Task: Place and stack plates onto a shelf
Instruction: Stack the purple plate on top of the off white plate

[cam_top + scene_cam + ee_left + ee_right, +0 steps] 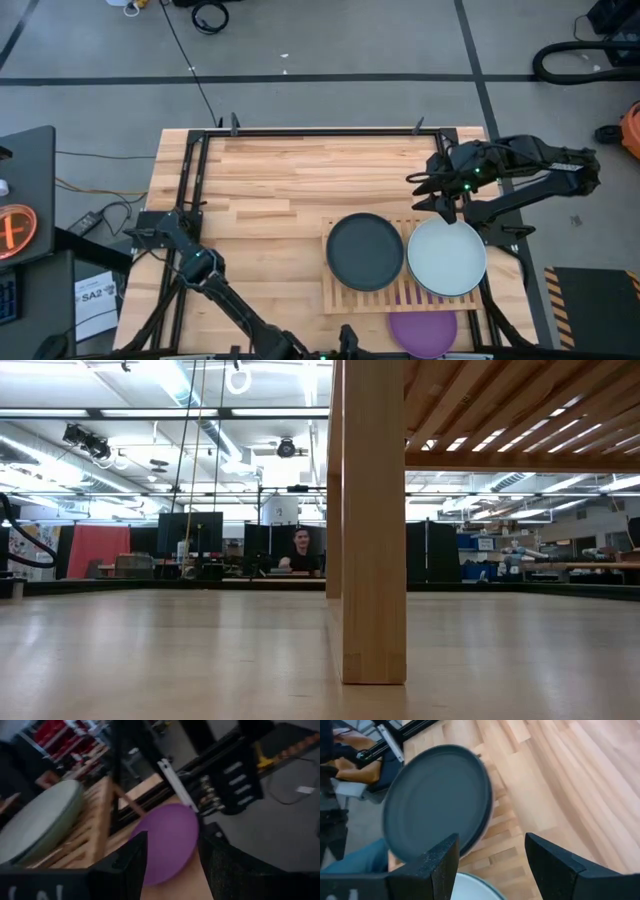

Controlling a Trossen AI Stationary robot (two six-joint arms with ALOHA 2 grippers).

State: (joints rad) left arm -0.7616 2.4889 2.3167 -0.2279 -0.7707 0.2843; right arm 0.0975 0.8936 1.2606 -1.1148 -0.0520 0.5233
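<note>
A dark plate (365,251) and a pale mint plate (446,257) lie flat, side by side, on the slatted wooden shelf (395,295). A purple plate (422,332) lies on the table at its near edge, its far part under the shelf. In the left wrist view my left gripper (172,865) is open, raised, and the purple plate (167,837) shows just past its fingers. My right gripper (443,200) hovers open beyond the shelf's far right corner, near the mint plate and clear of it.
The shelf stands on thick wooden legs (372,520), with room beneath it. A black frame (190,180) runs along the table's left, far and right edges. The far left half of the table top (260,190) is bare wood. A person (300,550) sits far behind the table.
</note>
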